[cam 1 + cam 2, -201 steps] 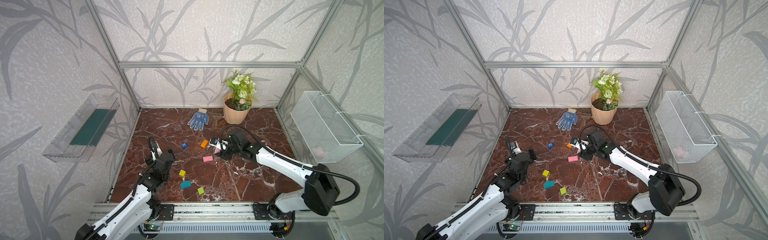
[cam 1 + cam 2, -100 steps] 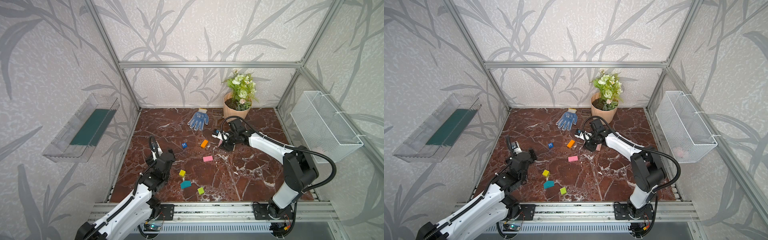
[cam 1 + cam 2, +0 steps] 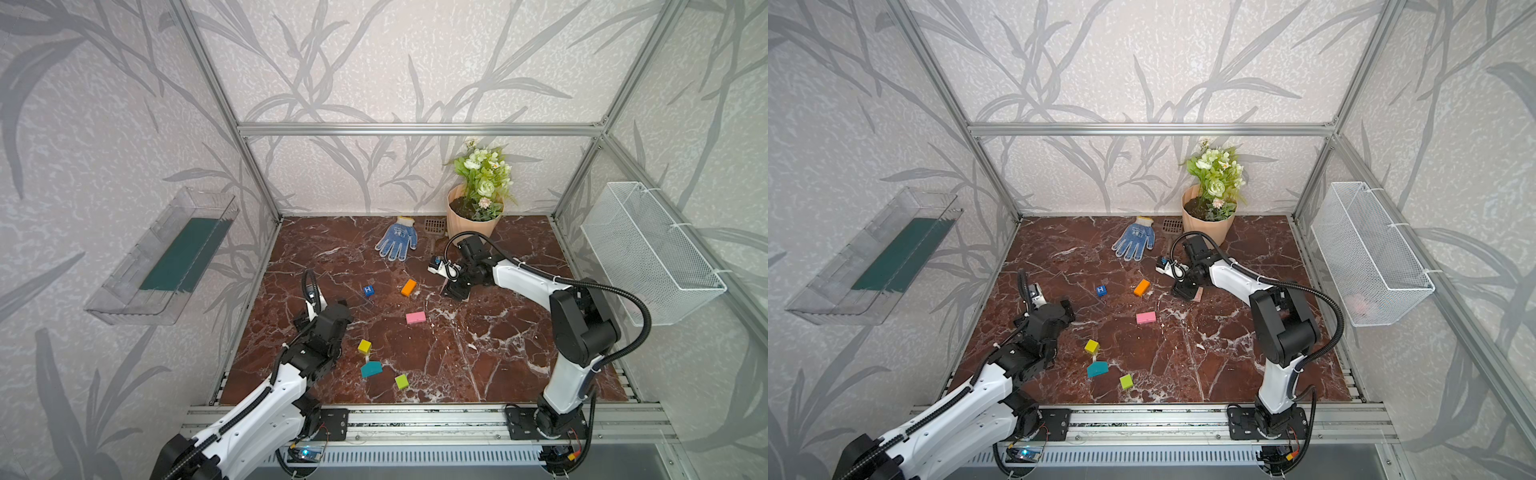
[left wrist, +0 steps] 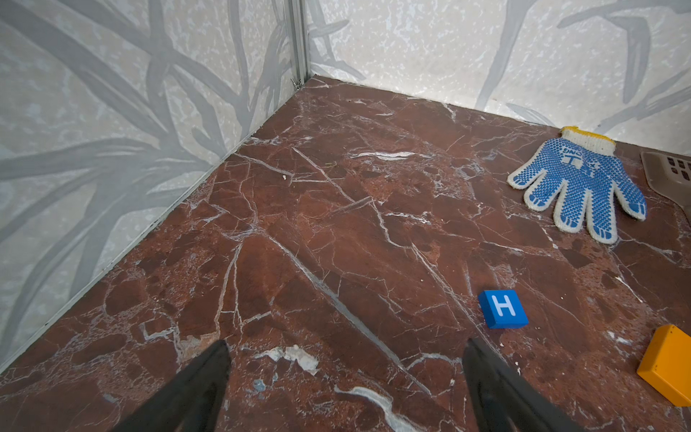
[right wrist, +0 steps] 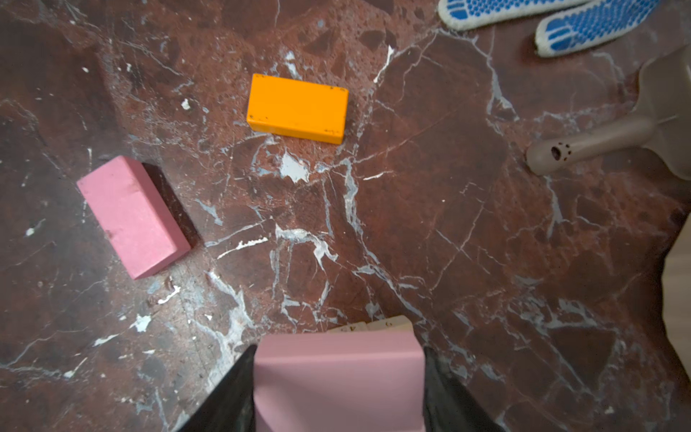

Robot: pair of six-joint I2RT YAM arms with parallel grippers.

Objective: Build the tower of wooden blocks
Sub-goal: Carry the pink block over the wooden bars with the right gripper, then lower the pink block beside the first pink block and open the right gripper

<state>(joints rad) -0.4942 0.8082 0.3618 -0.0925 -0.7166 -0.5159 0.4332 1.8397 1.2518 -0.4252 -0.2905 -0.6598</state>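
Observation:
My right gripper [image 5: 338,377] is shut on a pale pink block [image 5: 338,359], its black fingers [image 5: 232,396] pressed against both sides. Just beyond the pink block's edge two tan blocks [image 5: 374,324] show on the floor; contact between them cannot be told. In both top views that gripper [image 3: 456,291] hangs low near the back middle. Loose on the floor lie an orange block [image 3: 408,287], a pink block [image 3: 416,318], a blue "H" cube [image 3: 368,290], a yellow cube [image 3: 364,346], a teal piece [image 3: 371,368] and a lime cube [image 3: 401,381]. My left gripper [image 4: 344,359] is open and empty, short of the "H" cube [image 4: 503,308].
A blue dotted glove [image 3: 397,239] and a tan scoop [image 5: 598,138] lie at the back, beside a peach flowerpot [image 3: 471,222]. A wire basket [image 3: 648,253] hangs on the right wall and a clear tray [image 3: 166,257] on the left wall.
The right arm has swung its elbow back toward its base, carrying the pink block slightly right and toward the back. The left arm has not moved.

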